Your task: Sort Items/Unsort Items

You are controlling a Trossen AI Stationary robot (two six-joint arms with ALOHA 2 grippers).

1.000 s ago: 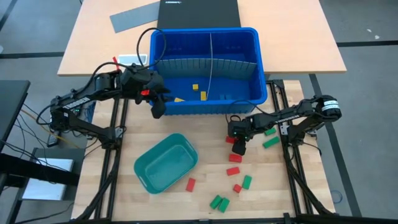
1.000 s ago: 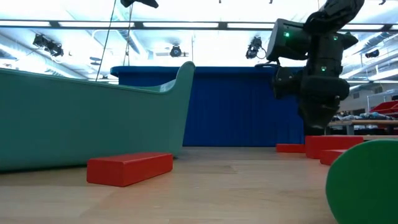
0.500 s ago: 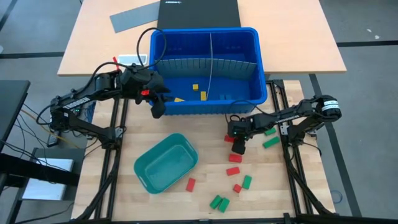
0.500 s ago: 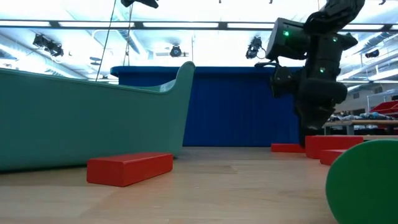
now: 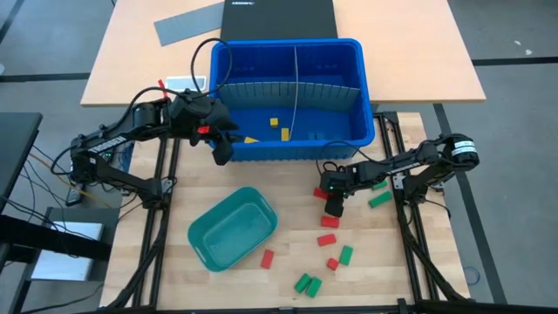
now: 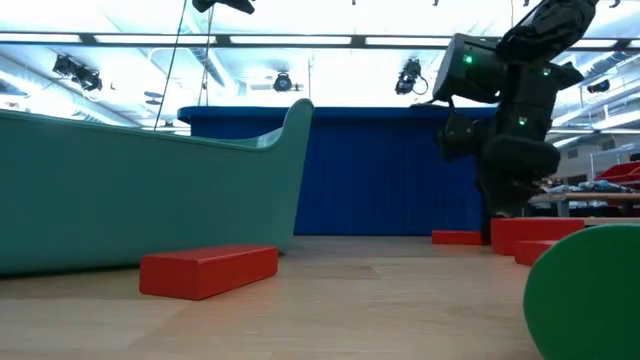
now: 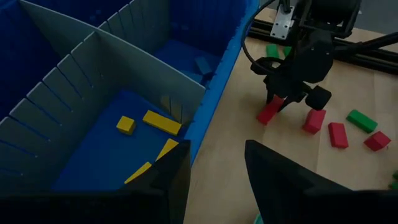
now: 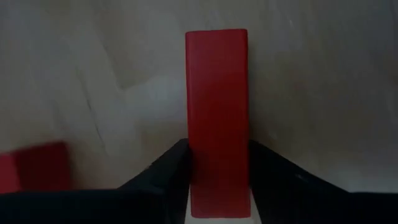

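A: High view: the right gripper (image 5: 334, 204) is right of centre, on a red block (image 5: 334, 208) below the blue bin (image 5: 370, 122).

B: Right wrist view: fingers (image 8: 166, 168) pinch the block (image 8: 216, 124). Next, lift it. Left gripper (image 5: 221, 153) waits, jaws spread.

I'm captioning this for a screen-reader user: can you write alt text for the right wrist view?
Seen close up from above, a red block lies on the pale wooden table with the right gripper closed against its two long sides. Another red block shows blurred at the picture's edge.
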